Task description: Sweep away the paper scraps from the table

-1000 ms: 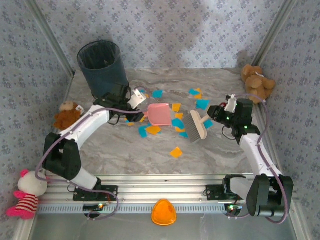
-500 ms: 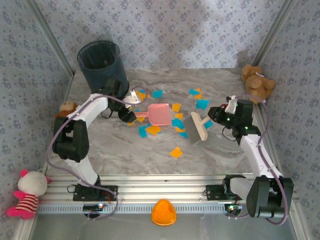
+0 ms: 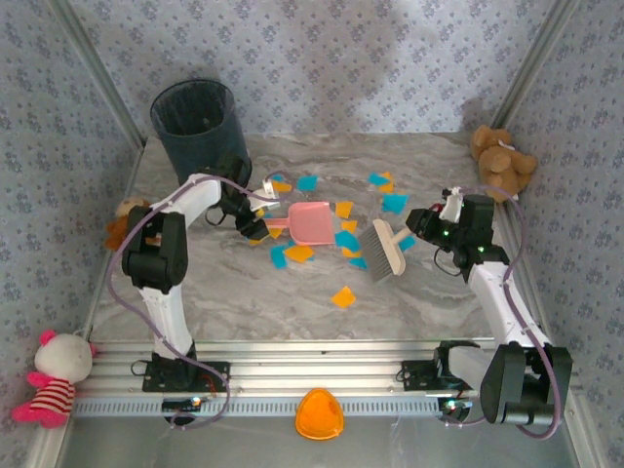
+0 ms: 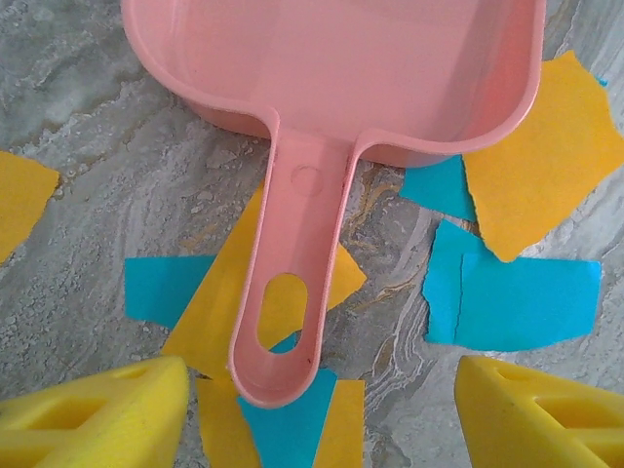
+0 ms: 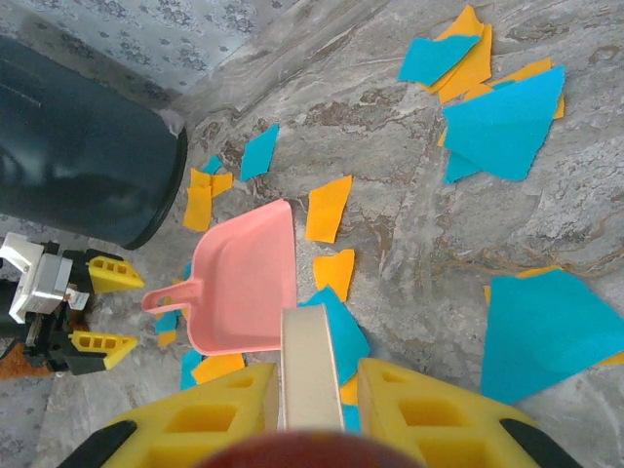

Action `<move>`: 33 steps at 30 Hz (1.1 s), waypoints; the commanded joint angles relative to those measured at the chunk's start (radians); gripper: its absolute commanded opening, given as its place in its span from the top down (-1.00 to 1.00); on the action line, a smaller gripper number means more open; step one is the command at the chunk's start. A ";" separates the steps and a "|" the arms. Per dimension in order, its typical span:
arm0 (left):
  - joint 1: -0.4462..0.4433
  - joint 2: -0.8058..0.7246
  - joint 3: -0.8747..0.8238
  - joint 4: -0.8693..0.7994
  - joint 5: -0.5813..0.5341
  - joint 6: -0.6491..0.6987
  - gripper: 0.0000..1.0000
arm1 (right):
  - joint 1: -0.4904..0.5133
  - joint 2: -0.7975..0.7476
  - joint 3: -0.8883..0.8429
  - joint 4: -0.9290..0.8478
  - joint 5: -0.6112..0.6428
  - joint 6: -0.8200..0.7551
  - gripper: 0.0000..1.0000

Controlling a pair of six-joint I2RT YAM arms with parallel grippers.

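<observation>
Orange and cyan paper scraps (image 3: 343, 297) lie scattered over the marble table (image 3: 224, 302), most of them around a pink dustpan (image 3: 314, 222). My left gripper (image 3: 256, 208) is open at the dustpan's handle. In the left wrist view the handle (image 4: 292, 292) points between the yellow fingers (image 4: 93, 414) without touching them, and scraps (image 4: 526, 302) lie under and beside it. My right gripper (image 3: 421, 226) is shut on the cream handle (image 5: 310, 375) of a brush (image 3: 387, 247), whose bristles rest just right of the dustpan (image 5: 244, 283).
A dark waste bin (image 3: 200, 122) stands at the back left, close behind my left arm. A teddy bear (image 3: 500, 161) sits at the right edge and a brown plush (image 3: 122, 222) at the left edge. A pink-and-white doll (image 3: 54, 375) and an orange dome (image 3: 319, 414) lie near the front rail.
My left gripper has opened wider and its arm has folded in and come down, with the fingers now on either side of the dustpan handle's end. The right arm and brush have barely shifted.
</observation>
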 commanded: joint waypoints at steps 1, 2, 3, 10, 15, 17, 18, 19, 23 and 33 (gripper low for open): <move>-0.002 0.031 0.038 -0.030 0.031 0.041 -0.45 | -0.006 -0.016 0.032 -0.005 0.003 -0.001 1.00; -0.005 0.037 0.043 -0.033 0.030 0.042 -0.45 | -0.007 -0.016 0.032 -0.005 0.004 -0.001 1.00; -0.009 0.046 0.048 -0.039 0.026 0.046 -0.44 | -0.007 -0.016 0.032 -0.006 0.003 -0.001 1.00; -0.039 0.095 0.084 -0.098 -0.004 0.050 -0.41 | -0.009 -0.018 0.030 -0.011 0.002 -0.002 1.00; -0.059 0.101 0.087 -0.117 -0.007 0.056 -0.36 | -0.009 -0.021 0.030 -0.016 0.001 -0.003 1.00; -0.065 0.103 0.092 -0.135 0.000 0.058 -0.34 | -0.011 -0.021 0.030 -0.022 0.001 -0.006 1.00; -0.067 0.102 0.091 -0.141 0.002 0.059 -0.33 | -0.012 -0.024 0.031 -0.023 0.001 -0.007 1.00; -0.068 0.104 0.092 -0.147 0.002 0.060 -0.31 | -0.012 -0.025 0.029 -0.025 0.000 -0.008 1.00; -0.070 0.111 0.089 -0.132 -0.027 0.047 -0.35 | -0.014 -0.027 0.026 -0.024 -0.003 -0.008 1.00; -0.097 0.128 0.093 -0.039 -0.057 -0.007 -0.35 | -0.014 -0.029 0.018 -0.024 -0.004 -0.007 1.00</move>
